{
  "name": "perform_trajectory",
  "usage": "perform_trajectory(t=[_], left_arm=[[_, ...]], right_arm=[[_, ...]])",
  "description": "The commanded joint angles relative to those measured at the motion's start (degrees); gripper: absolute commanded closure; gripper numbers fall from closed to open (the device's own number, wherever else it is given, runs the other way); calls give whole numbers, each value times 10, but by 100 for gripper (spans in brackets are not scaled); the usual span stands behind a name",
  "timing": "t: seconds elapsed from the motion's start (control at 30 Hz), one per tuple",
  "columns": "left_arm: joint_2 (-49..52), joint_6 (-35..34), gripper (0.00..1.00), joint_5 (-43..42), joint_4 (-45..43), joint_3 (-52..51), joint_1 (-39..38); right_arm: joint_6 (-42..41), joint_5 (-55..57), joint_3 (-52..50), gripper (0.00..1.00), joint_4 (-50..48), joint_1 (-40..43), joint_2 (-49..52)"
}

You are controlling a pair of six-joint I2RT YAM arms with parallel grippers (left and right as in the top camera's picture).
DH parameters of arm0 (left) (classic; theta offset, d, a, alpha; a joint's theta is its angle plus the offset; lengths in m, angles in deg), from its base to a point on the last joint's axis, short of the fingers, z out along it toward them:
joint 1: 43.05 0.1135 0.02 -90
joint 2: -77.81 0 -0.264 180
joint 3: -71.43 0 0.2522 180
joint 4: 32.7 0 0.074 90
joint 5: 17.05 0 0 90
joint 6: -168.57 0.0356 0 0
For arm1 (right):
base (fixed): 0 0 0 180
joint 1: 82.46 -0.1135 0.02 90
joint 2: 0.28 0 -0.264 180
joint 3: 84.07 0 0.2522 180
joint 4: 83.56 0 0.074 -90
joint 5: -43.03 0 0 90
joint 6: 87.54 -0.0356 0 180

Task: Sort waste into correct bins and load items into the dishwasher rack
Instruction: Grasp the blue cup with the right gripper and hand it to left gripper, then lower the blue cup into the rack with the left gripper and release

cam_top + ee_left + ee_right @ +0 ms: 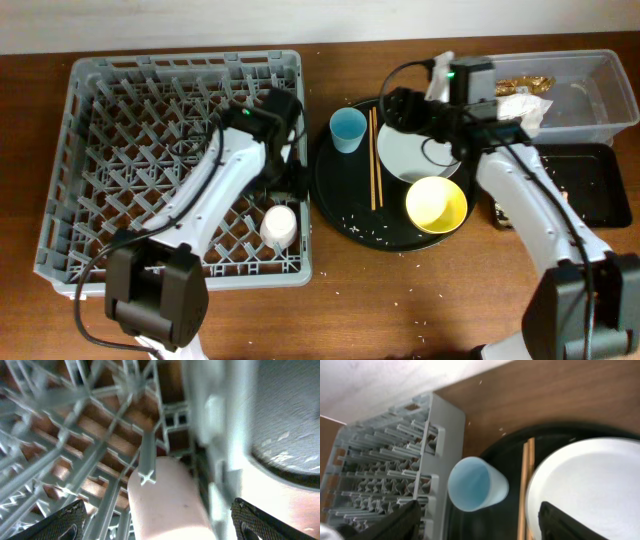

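The grey dishwasher rack (100,150) fills the left side. A pale pink cup (279,225) lies in its front right corner. It also shows in the left wrist view (167,505), between the spread fingers of my open left gripper (160,527), which do not touch it. My left gripper (292,180) hovers just behind the cup. My right gripper (397,105) is open and empty above the light blue cup (477,485), chopsticks (525,490) and white plate (590,485). A yellow bowl (436,204) sits in front of the plate (405,150).
The cup (348,129), chopsticks (374,160), plate and bowl stand on a round black tray (335,200) strewn with crumbs. A clear tub (590,100) holding waste is at the back right. A flat black tray (595,190) lies in front of it. The rack's edge (437,460) is next to the blue cup.
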Motion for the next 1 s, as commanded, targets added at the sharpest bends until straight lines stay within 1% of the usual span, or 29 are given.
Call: perform_trajectory(t=[0.0,0.07,0.1,0.13,0.17,0.23,0.27,0.3,0.37,0.4,0.47,0.5,0.53,0.57,0.6,0.63,0.67,0.7,0.73,0.8,0.97], left_arm=[[-7,-2,8,-34,-8,120,43],[-7,-14,8,-37,-27,144,70],[-7,-14,8,-47,-33,143,82],[-7,-14,8,-49,-34,143,90],[-7,-14,8,-49,-35,143,98],[-7,-14,9,-49,-38,143,102],[-7,-14,9,-49,-40,143,102],[-7,-14,10,-52,-41,143,102],[-7,-13,11,-97,-41,143,110],[-7,-6,11,-135,-40,143,119],[-7,85,11,-328,-47,143,153],[-7,170,11,-508,-54,141,179],[-6,214,11,-593,-57,139,193],[-6,255,11,-653,-55,139,203],[-6,290,8,-700,-55,138,210],[-6,316,5,-731,-55,134,212],[-6,356,1,-781,-56,125,211],[-6,377,1,-802,-56,115,211],[-6,385,1,-803,-56,108,211],[-6,386,1,-804,-58,91,212],[-6,386,1,-813,-60,87,211]], right_arm=[[-63,100,1,29,-57,-65,73],[-84,103,1,31,-76,-82,130],[-88,99,1,36,-77,-85,162],[-93,93,1,39,-81,-85,176],[-101,91,1,48,-85,-85,190],[-103,91,1,73,-85,-84,194],[-105,90,2,82,-85,-84,192],[-105,80,2,96,-84,-82,188],[-104,0,2,96,-72,-53,157],[-101,-37,2,96,-63,-35,140],[-83,-214,2,96,-58,29,95],[-81,-331,2,96,-85,56,87],[-81,-396,2,96,-119,63,88],[-87,-455,2,96,-159,62,89],[-101,-481,2,96,-188,53,89],[-113,-493,2,96,-211,45,89],[-127,-495,2,96,-241,25,89],[-139,-496,2,96,-265,6,89],[-145,-500,2,96,-286,-9,89],[-165,-507,2,96,-336,-37,89],[-173,-483,2,96,-372,-90,89]])
